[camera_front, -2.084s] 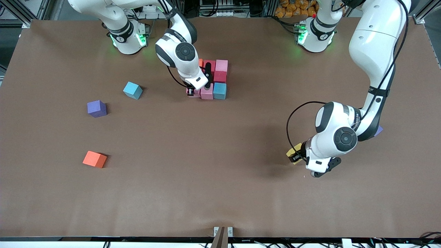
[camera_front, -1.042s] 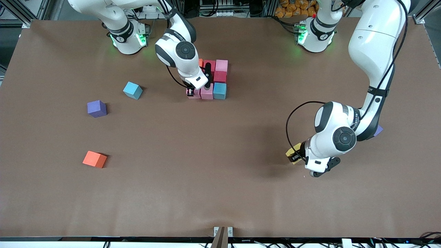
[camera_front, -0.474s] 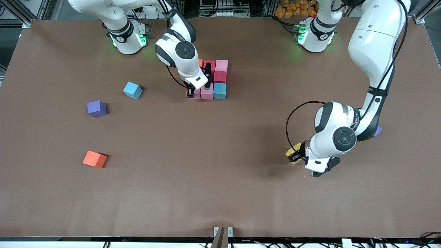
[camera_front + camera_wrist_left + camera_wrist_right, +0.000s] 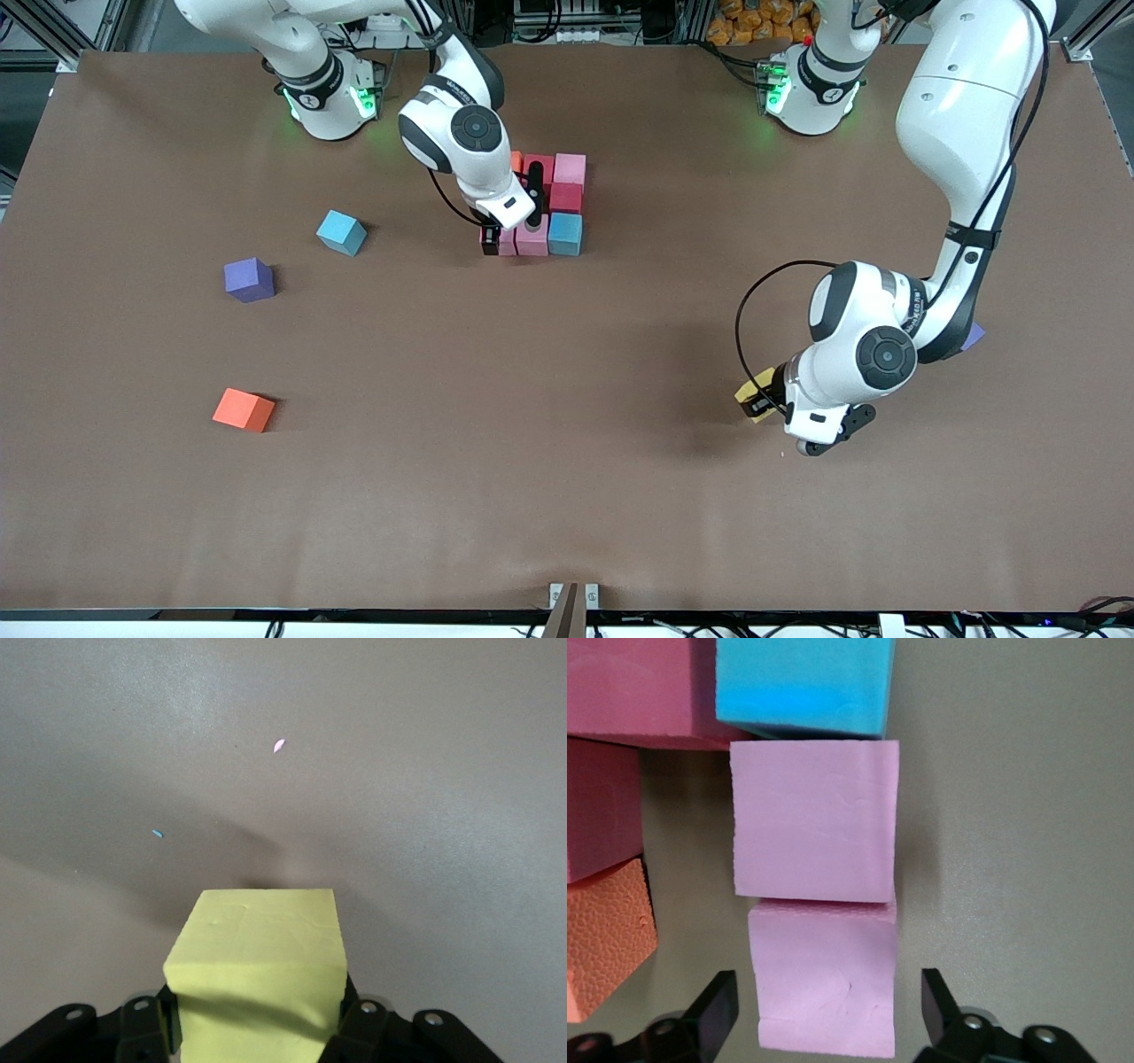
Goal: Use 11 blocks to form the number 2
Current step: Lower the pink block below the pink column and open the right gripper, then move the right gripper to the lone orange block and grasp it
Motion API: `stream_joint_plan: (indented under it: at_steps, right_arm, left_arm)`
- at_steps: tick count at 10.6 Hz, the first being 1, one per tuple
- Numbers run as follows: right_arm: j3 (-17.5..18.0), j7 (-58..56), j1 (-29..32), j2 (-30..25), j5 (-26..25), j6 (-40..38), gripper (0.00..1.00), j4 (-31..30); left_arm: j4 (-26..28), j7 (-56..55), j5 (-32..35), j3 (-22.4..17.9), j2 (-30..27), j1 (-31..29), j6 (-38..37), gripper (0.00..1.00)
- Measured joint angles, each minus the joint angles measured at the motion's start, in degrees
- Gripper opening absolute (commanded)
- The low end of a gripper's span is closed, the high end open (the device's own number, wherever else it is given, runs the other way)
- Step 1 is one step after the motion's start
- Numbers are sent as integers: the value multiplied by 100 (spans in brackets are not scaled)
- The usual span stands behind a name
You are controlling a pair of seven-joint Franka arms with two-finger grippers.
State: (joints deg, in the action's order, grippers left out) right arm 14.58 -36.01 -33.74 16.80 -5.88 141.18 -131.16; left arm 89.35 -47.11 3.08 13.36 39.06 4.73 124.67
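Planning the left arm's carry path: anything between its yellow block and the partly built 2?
Front view: only bare table between the yellow block, shut in the left gripper, and the partly built 2.

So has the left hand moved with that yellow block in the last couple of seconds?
No. The left hand, shut on the yellow block, has stayed in place, judged against the purple block beside it.

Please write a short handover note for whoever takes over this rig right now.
Right gripper: jaws open around the pink block just set at the row's end.
Left gripper: jaws shut on a yellow block, above the left arm's end of the table.
Done: the partial 2 stands near the bases.
Left: place the yellow block; fetch the loose light blue, purple and orange blocks at the right arm's end.
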Motion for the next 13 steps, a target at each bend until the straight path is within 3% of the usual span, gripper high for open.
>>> stream_joint_plan:
  at_steps: [13]
  right_arm:
    - [-4,67,8,-282,-2,-502,100,-8]
  left_arm:
    - [-31,0,0,0,-6,-15,0,0]
